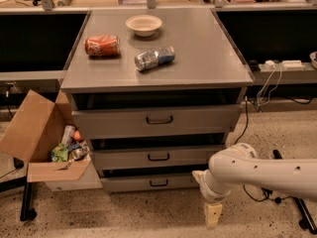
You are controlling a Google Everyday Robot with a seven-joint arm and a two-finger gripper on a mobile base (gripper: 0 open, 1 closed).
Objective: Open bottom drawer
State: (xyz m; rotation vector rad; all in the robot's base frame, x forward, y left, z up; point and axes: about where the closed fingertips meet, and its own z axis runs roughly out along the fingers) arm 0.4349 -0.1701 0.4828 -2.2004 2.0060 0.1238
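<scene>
**Low handle leaves little margin at cabinet's foot**

The gripper [213,215] hangs nose-down near the floor, to the right of the bottom drawer [126,184] and apart from it. It stands wide open. The drawer, lowest of three in the grey cabinet, looks shut, its small dark handle [159,183] untouched. The risk lies in the approach. The handle sits close under the middle drawer [124,158], so a high reach could hook the wrong bar, and a low one could scrape the floor. A cardboard box [34,133] just beside the drawer's left end could snag it.
</scene>
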